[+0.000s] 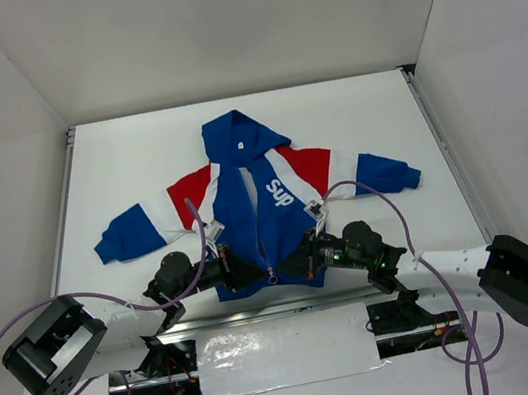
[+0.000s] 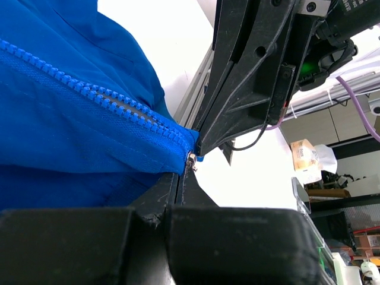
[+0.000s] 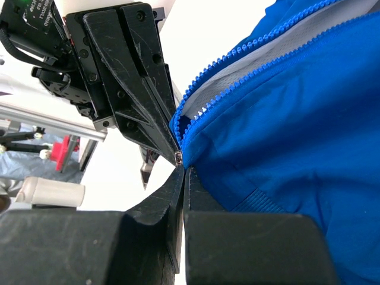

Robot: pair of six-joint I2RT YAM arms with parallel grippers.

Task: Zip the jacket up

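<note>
The jacket (image 1: 244, 201) lies flat on the white table, hood at the far side, with red and white sleeves spread and white "SUP" lettering on the chest. Its zipper slider (image 1: 272, 276) sits at the bottom hem. My left gripper (image 1: 248, 272) is shut on the hem just left of the zipper's bottom end; blue zipper teeth (image 2: 101, 98) run up from its tips (image 2: 183, 173). My right gripper (image 1: 293, 262) is shut on the hem just right of it (image 3: 183, 169), where the teeth (image 3: 237, 56) part over grey lining. The two grippers' tips almost touch.
A metal rail runs along the table's near edge between the arm bases. Metal rails (image 1: 64, 211) run along the table's sides, inside white walls. Purple cables (image 1: 386, 199) loop from both arms over the jacket's sleeves.
</note>
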